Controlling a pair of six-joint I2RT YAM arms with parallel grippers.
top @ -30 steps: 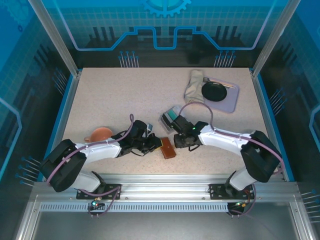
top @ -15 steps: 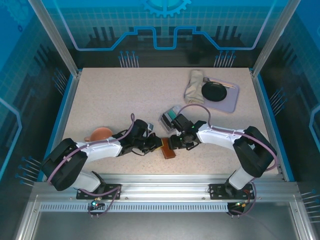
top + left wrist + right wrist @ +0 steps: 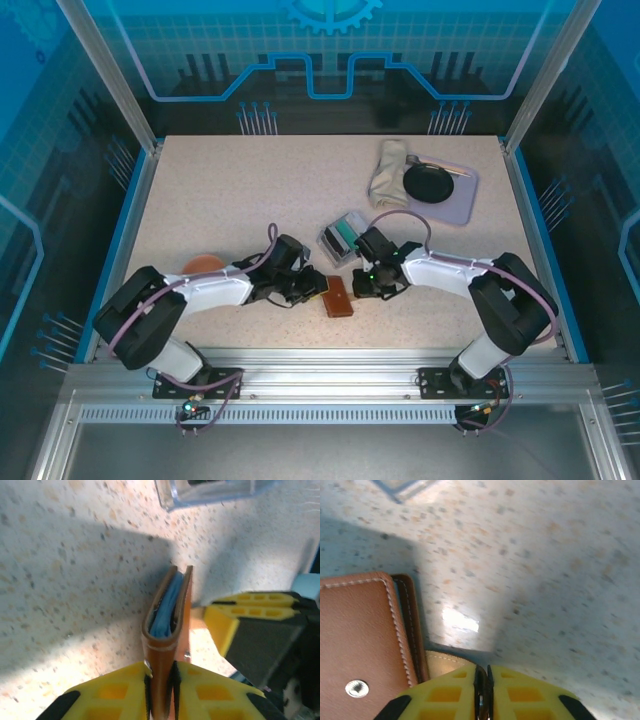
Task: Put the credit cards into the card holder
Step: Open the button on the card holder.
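While the card holder [image 3: 338,297] rests near the front of the table [image 3: 220,190], between the two grippers, it is folded almost shut; only a narrow slit shows its blue lining. The left gripper [image 3: 161,692] is clamped on it, with one yellow finger on each leather side. The right gripper [image 3: 481,682] has its fingers pressed nearly together at the opposite edge. They seem to pinch the thin pale tab of the holder, beside the metal snap [image 3: 357,688].

The credit cards [image 3: 347,230] are not yet touched. They lie in the clear tray [image 3: 325,241] just behind the holder, teal one on top.

I judge the step in hand to be the opening of the holder, before any card is fetched. The next move calls for pulling the tab side away while the other side is kept steady. Since the left fingers squeeze both leaves together, they must probably loosen first.
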